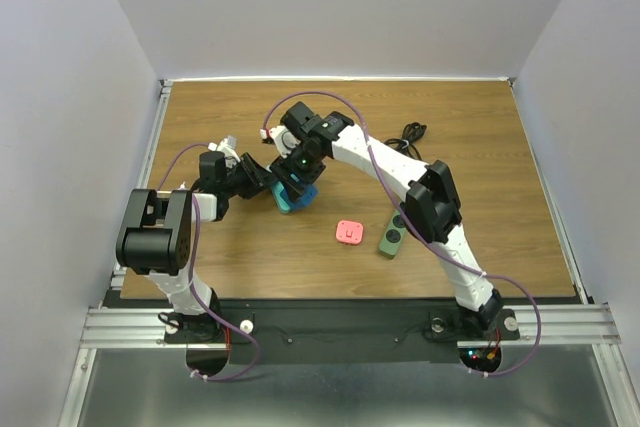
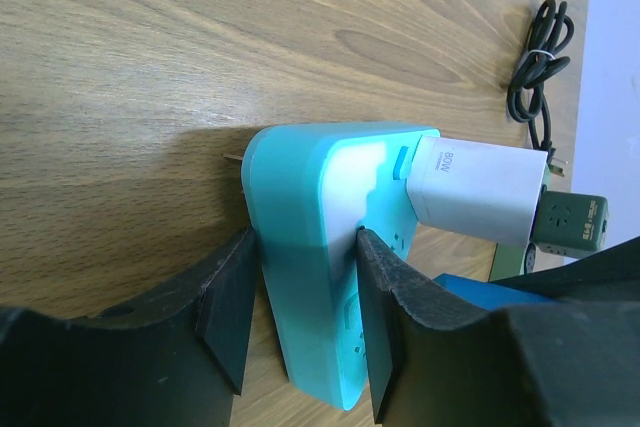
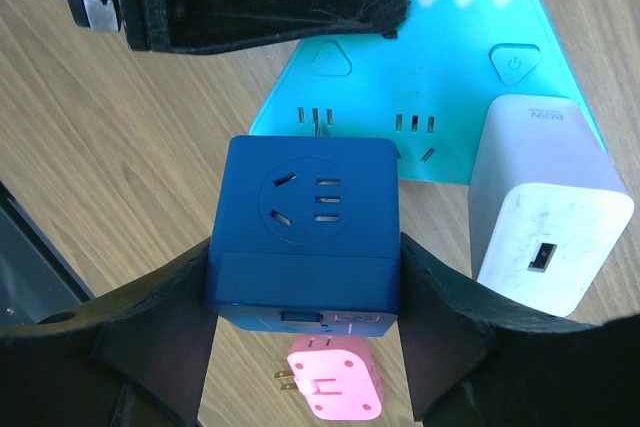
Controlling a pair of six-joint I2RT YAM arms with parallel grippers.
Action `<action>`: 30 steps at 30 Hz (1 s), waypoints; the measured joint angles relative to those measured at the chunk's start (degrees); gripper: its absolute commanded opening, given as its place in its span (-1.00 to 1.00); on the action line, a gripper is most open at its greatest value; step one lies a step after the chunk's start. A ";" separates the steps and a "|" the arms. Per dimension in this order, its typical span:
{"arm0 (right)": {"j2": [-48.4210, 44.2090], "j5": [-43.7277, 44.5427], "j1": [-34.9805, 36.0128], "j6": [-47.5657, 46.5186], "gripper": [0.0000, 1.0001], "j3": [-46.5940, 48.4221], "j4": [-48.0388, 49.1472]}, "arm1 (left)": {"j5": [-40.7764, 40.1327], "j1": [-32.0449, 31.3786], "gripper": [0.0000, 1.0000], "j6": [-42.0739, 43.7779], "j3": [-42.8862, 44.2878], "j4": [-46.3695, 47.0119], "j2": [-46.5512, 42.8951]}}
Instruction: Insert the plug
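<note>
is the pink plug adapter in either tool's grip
No, the pink plug adapter lies free on the wooden table, with nothing touching it.

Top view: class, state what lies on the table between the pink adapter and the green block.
Nothing lies there: in the top view, only bare table shows between the pink adapter and the green block.

A pink adapter (image 1: 348,233) lies on the wooden table (image 1: 480,147), a green socket block (image 1: 392,236) at its 3 o'clock, a coiled black cord (image 1: 410,134) toward 1 o'clock.
</note>
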 measured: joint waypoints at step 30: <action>2.73 0.28 0.44 -0.39 -0.99 4.00 -2.19 | 0.15 0.00 -0.19 1.14 0.00 -1.11 -1.01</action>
